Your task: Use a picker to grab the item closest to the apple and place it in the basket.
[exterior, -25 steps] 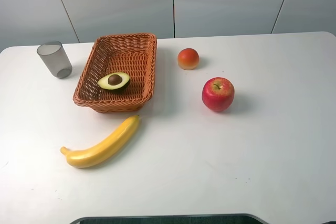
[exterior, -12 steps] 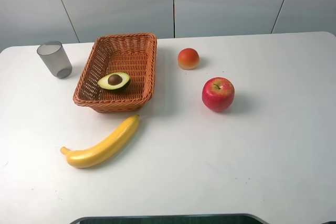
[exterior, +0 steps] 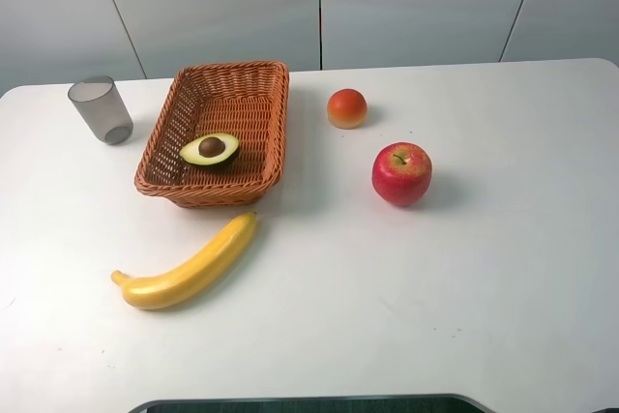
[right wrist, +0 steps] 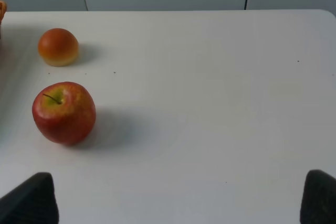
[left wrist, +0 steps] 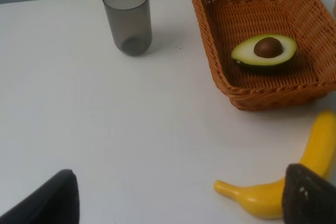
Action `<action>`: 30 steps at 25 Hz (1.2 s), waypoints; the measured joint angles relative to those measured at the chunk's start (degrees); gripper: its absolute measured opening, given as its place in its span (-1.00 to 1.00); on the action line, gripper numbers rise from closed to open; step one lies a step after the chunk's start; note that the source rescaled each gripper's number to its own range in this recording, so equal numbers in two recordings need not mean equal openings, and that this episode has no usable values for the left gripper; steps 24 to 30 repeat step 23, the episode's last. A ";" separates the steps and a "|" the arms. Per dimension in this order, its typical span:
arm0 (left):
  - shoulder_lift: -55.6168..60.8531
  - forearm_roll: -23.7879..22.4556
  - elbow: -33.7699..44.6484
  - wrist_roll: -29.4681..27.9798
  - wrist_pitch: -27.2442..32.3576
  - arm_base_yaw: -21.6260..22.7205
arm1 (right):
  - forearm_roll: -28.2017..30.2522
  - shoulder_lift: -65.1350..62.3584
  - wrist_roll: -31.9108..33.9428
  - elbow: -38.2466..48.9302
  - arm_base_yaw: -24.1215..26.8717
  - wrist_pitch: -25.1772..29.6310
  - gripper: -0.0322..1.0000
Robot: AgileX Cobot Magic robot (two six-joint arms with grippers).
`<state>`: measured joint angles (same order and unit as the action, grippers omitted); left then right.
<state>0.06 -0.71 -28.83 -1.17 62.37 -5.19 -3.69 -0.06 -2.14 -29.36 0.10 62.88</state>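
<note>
A red apple (exterior: 401, 173) stands right of the table's middle, also seen in the right wrist view (right wrist: 64, 112). The nearest item to it is a small round orange-red fruit (exterior: 346, 108), lying just behind it toward the basket (right wrist: 58, 46). The brown wicker basket (exterior: 232, 67) stands at the back left and holds an avocado half (exterior: 210, 150). My left gripper (left wrist: 181, 203) is open over bare table in front of the basket. My right gripper (right wrist: 173, 203) is open too, well short of the apple. Neither gripper shows in the high view.
A yellow banana (exterior: 189, 266) lies in front of the basket, close to one left fingertip (left wrist: 310, 195). A grey translucent cup (exterior: 101, 109) stands left of the basket. White wall panels run behind the table's far edge.
</note>
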 joint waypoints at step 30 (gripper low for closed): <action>0.00 0.00 0.00 0.00 0.00 0.00 | 0.00 0.00 0.10 0.00 0.00 0.00 1.00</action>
